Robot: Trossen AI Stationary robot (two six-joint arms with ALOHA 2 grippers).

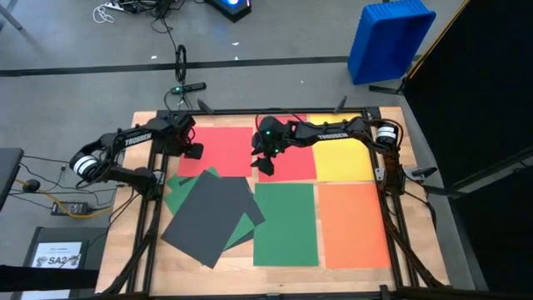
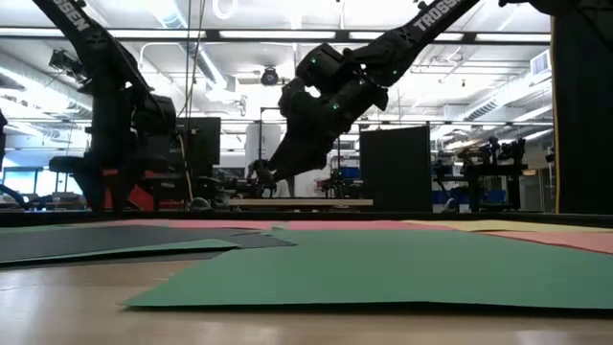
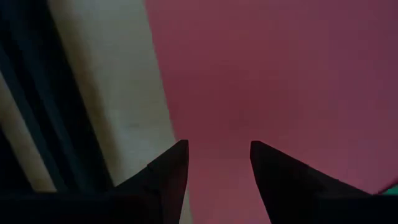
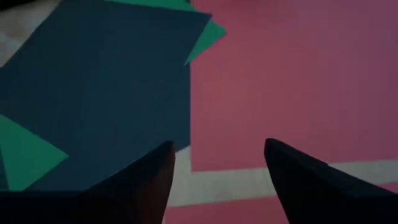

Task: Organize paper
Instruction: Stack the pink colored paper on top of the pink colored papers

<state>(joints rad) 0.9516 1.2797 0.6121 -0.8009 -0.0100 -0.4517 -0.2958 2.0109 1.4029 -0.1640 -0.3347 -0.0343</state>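
- High view: the dark grey sheet [image 1: 210, 218] lies askew over green sheets [image 1: 179, 193] on the surface [image 1: 275, 279], long axis diagonal; the red sheet [image 1: 218, 152], yellow sheet [image 1: 343, 161] and orange sheet [image 1: 353, 223] lie square. The right gripper [image 1: 265, 163] hovers over red.
- Low view: sheets lie flat (pinch an edge).
- Left wrist view: the left gripper [image 3: 219, 180], jaws apart, empty.
- Right wrist view: jaws apart, empty; I'd square the grey sheet next.

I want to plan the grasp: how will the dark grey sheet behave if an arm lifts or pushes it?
The dark grey sheet looks thin and lies flat, so it would probably droop when lifted by one edge. It rests skewed on green sheets, so a push would likely slide it and may drag them along. Lying flush, its edge looks hard to pinch.
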